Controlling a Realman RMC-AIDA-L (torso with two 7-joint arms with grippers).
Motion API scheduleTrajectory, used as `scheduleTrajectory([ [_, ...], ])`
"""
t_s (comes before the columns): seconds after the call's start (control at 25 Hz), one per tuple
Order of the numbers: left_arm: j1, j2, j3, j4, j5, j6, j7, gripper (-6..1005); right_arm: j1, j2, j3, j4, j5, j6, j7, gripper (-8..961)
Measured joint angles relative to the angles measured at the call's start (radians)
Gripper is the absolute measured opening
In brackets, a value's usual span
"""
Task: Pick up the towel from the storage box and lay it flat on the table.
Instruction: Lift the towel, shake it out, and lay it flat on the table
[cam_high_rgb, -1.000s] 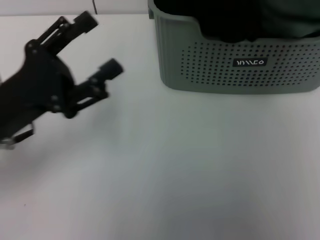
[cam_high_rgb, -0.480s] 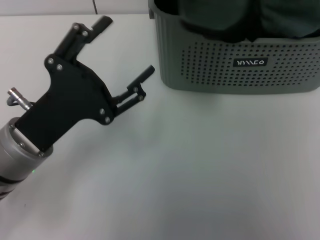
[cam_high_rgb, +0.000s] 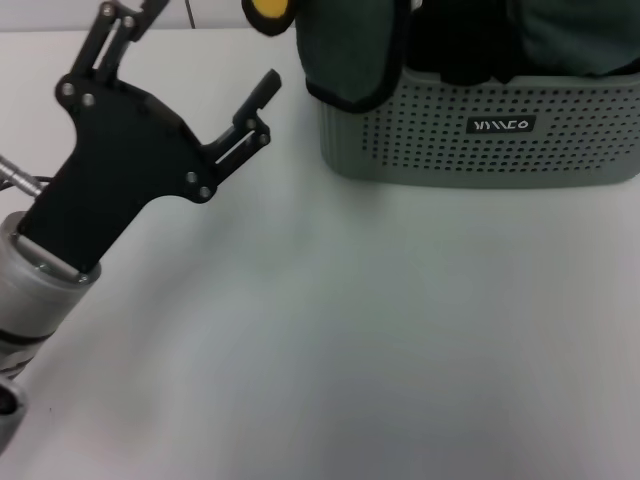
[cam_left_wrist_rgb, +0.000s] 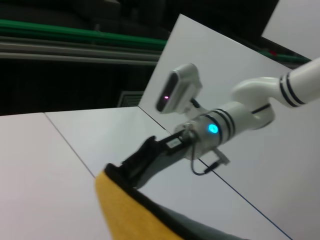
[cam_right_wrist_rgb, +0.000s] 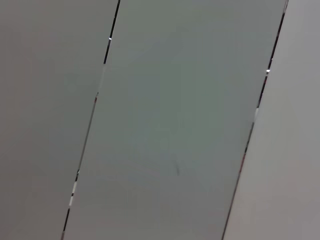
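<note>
The towel (cam_high_rgb: 350, 50), dark grey-green with black edging, hangs out over the near left corner of the storage box (cam_high_rgb: 480, 150), which stands on the table (cam_high_rgb: 350, 330). A yellow corner of it shows at the view's top edge. My left gripper (cam_high_rgb: 205, 45) is open just left of the box, close to the hanging towel and apart from it. In the left wrist view the towel's yellow reverse (cam_left_wrist_rgb: 130, 215) rises to my right gripper (cam_left_wrist_rgb: 145, 160), which is shut on its black edge. The right gripper is out of the head view.
A black cloth (cam_high_rgb: 460, 40) and a lighter teal cloth (cam_high_rgb: 580, 35) lie inside the box. White tabletop stretches in front of the box and to its left. The right wrist view holds only grey panels.
The towel has risen out of the box and now drapes over its left corner with yellow showing. My left gripper has moved farther from me, towards the box.
</note>
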Motion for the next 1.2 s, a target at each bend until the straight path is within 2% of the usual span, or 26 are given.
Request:
scheduleTrajectory([
  [0.28, -0.023, 0.0, 0.049, 0.002, -0.027, -0.058, 0.017, 798, 0.021, 0.014, -0.019, 0.027, -0.008, -0.001, -0.002, 14],
  [0.6, -0.023, 0.0, 0.161, 0.001, -0.172, -0.102, 0.0, 797, -0.006, 0.037, -0.025, 0.026, -0.008, -0.026, -0.002, 11],
  [0.88, -0.018, 0.0, 0.173, -0.006, -0.173, -0.108, -0.006, 619, -0.028, 0.04, -0.025, 0.028, -0.003, -0.029, -0.004, 11],
  [1.0, -0.018, 0.0, 0.174, -0.004, -0.172, -0.125, -0.022, 457, -0.028, 0.042, -0.025, 0.028, 0.001, -0.034, -0.005, 12],
  [1.2, -0.021, 0.0, 0.184, 0.0, -0.177, -0.16, -0.025, 451, -0.029, 0.049, -0.025, 0.025, 0.003, -0.037, -0.005, 12],
])
